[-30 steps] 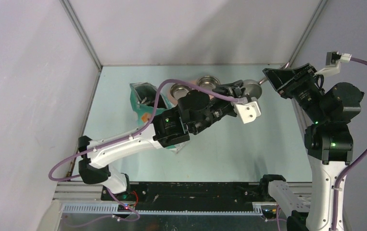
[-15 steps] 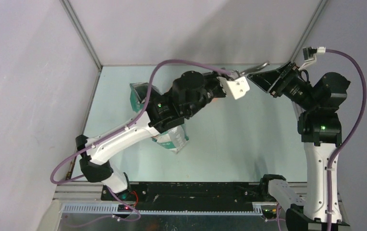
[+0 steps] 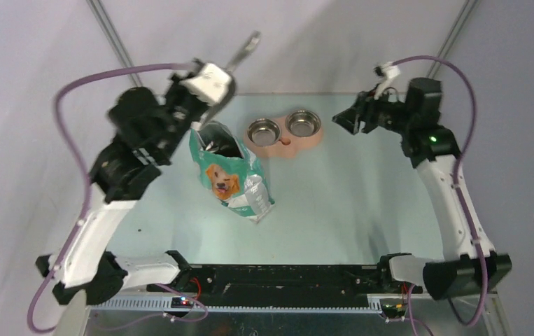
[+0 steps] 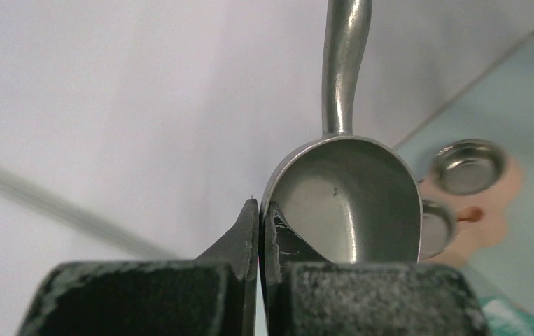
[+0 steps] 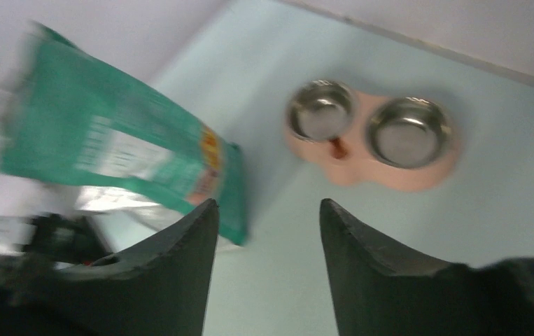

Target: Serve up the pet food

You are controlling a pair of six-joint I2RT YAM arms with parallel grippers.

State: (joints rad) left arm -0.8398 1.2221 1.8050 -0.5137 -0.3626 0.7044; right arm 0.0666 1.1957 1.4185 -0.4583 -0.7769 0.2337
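My left gripper (image 3: 222,80) is raised at the far left, above the bag's mouth. It is shut on the rim of the grey metal scoop (image 4: 348,203), whose bowl is empty and whose handle (image 3: 248,47) points up and away. The teal bag (image 3: 230,171) with the golden dog stands open on the table. No pet food shows; the bag's inside is dark. The two steel bowls in the pink holder (image 3: 283,145) look empty. My right gripper (image 3: 344,120) is open and empty, in the air to the right of the bowls; its wrist view shows the bag (image 5: 110,147) and the holder (image 5: 362,168).
Pale walls with metal corner posts (image 3: 113,35) close the table on three sides. The left arm's purple cable (image 3: 68,98) loops at the far left. The arm bases sit on a black rail (image 3: 285,276) at the near edge.
My left arm has swung from over the bowls to the far left and risen, taking the scoop with it. My right arm has come down and a little to the left, its gripper open.
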